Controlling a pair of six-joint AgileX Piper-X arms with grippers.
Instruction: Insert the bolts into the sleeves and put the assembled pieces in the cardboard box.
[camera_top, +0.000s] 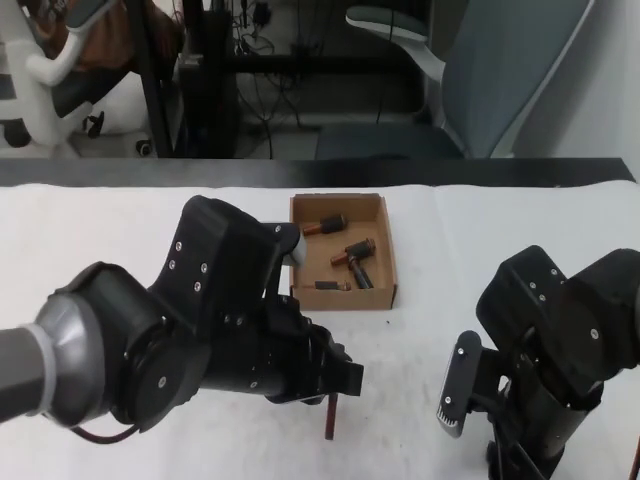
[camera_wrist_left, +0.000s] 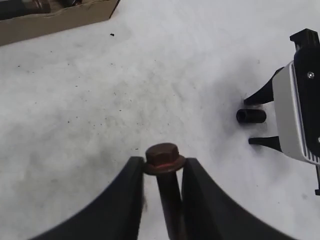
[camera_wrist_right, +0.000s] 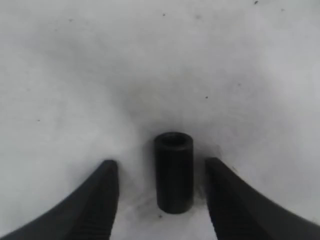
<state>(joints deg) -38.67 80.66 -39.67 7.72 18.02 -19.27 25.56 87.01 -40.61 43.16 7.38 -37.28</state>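
Note:
My left gripper (camera_wrist_left: 163, 166) is shut on a rusty hex-head bolt (camera_wrist_left: 162, 156), held just above the white table; in the high view the bolt (camera_top: 331, 416) hangs below that gripper. A short black sleeve (camera_wrist_right: 174, 171) lies on the table between the fingers of my right gripper (camera_wrist_right: 161, 163), which is open and straddles it without touching. From the left wrist view the same sleeve (camera_wrist_left: 251, 116) lies between the right gripper's black fingers (camera_wrist_left: 261, 95). The cardboard box (camera_top: 388, 262) sits at the table's far middle and holds several assembled pieces (camera_top: 357, 250).
A white cloth (camera_top: 100, 230) covers the bench. The box's corner (camera_wrist_left: 55, 20) shows in the left wrist view, beyond the bolt. Office chairs and cables stand behind the bench's far edge.

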